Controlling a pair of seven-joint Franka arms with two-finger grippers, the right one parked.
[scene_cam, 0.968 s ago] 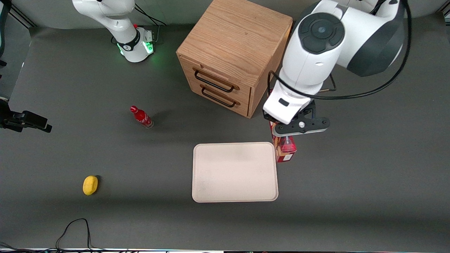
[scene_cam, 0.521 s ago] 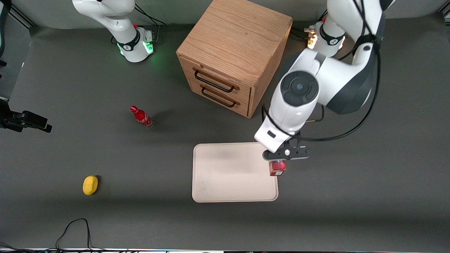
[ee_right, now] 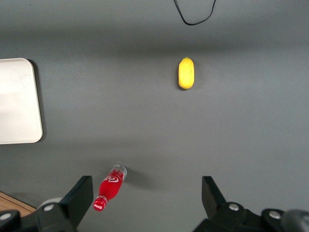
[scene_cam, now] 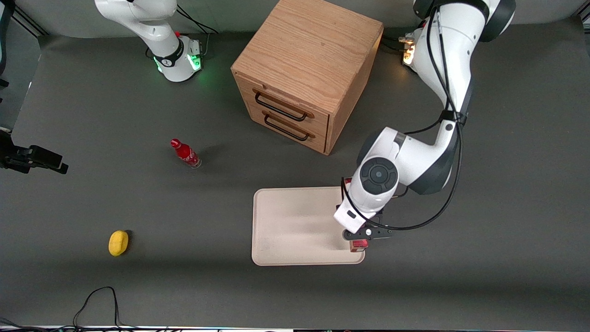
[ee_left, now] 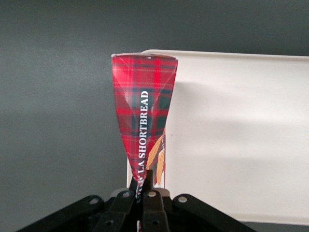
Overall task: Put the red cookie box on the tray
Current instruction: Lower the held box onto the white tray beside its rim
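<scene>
My left gripper [scene_cam: 360,240] is shut on the red cookie box [scene_cam: 358,247], a red tartan carton of which only a small end shows under the hand in the front view. In the left wrist view the box [ee_left: 145,111] hangs down from the gripper [ee_left: 143,182] with its narrow side facing the camera, and both fingers pinch its end. The box is above the rim of the cream tray [scene_cam: 295,226], at the tray's edge toward the working arm's end and near the corner closest to the front camera. The tray [ee_left: 236,135] carries nothing.
A wooden drawer cabinet [scene_cam: 304,69] stands farther from the front camera than the tray. A small red soda bottle [scene_cam: 185,153] and a yellow lemon-shaped object [scene_cam: 118,242] lie toward the parked arm's end. A black cable [scene_cam: 97,299] loops near the table's front edge.
The gripper has carried the box from beside the cabinet toward the front camera, along the tray's edge, and has come lower over the tray's corner.
</scene>
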